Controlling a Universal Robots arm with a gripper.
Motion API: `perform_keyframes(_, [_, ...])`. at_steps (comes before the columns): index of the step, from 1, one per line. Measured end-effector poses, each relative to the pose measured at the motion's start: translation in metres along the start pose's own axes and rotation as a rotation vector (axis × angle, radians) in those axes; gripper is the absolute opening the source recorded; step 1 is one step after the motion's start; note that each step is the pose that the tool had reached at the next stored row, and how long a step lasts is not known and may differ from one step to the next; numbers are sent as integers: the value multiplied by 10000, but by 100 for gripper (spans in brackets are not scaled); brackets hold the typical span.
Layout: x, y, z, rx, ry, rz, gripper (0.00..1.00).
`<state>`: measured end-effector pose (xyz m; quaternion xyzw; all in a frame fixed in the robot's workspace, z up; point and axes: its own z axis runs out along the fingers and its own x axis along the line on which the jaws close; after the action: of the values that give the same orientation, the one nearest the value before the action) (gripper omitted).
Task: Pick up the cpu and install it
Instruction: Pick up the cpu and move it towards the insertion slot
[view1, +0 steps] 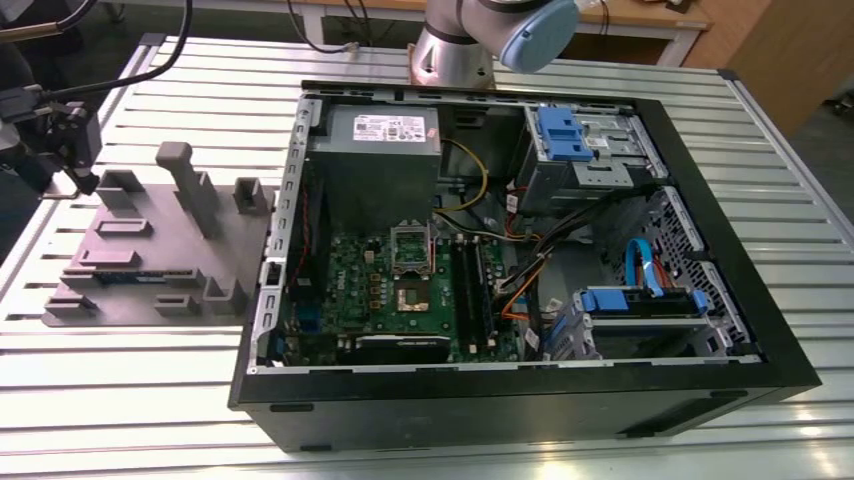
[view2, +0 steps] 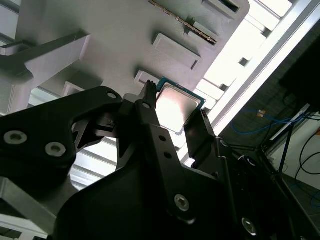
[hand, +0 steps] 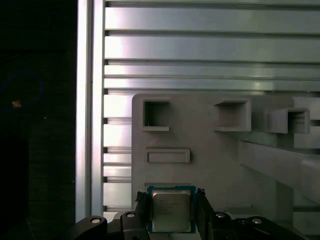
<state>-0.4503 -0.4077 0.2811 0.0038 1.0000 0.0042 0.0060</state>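
Pincer (hand: 171, 196) clamped on cpu (hand: 171, 211) edges; cpu sits between its fingertips, over grey tray (hand: 220, 150).

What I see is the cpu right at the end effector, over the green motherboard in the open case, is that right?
Not quite. The cpu is right at the end effector, but over the grey fixture tray on the slatted table, not the green motherboard. The first wrist view shows it.
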Motion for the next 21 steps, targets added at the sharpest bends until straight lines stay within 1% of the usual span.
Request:
perform_keyframes(5, [0,0,-18,1,1,0,47])
perform_keyframes(8, [0,0,-50,1,1,0,47])
perform_keyframes(12, [-1,1,-123,-1,1,-1,47])
perform_keyframes(18, [-3,2,-278,0,0,0,47])
perform_keyframes(19, [-3,2,-295,0,0,0,47])
perform_keyframes(21, [-3,2,-308,-1,-2,0,47])
